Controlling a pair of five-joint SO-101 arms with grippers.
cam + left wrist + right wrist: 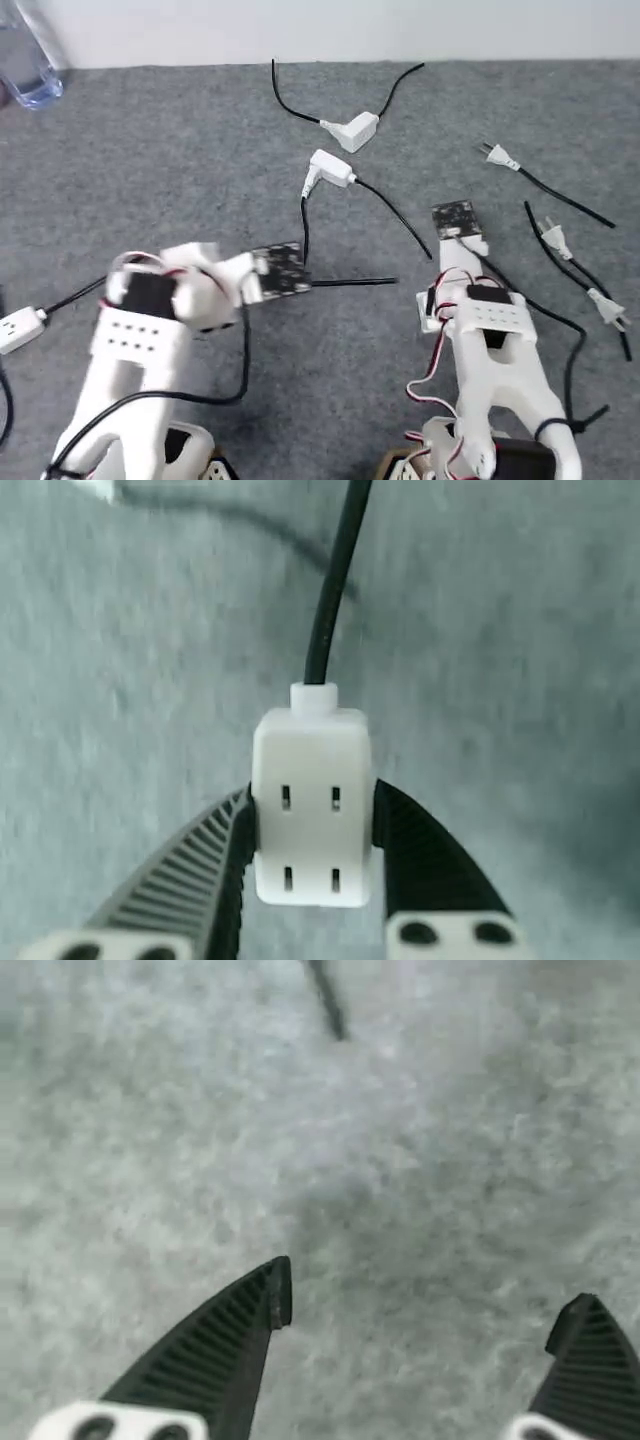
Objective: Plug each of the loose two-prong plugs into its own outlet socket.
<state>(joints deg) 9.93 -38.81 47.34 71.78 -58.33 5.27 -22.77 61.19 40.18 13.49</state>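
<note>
White outlet socket (312, 820): clamped in left gripper (312, 792), long axis in line with the fingers, slotted face toward wrist camera, black cord (330, 600) leading away. Right gripper (432, 1285): spread wide, holding nothing, above grey carpet (200, 1160).

The left arm (135, 340) rises from the lower left of the high view, wrist bent toward centre. The left tool (315, 825) presses both fingers against a white outlet block (312, 770). The right arm (495, 350) stands at lower right, the right tool (432, 1300) spread wide.
</note>
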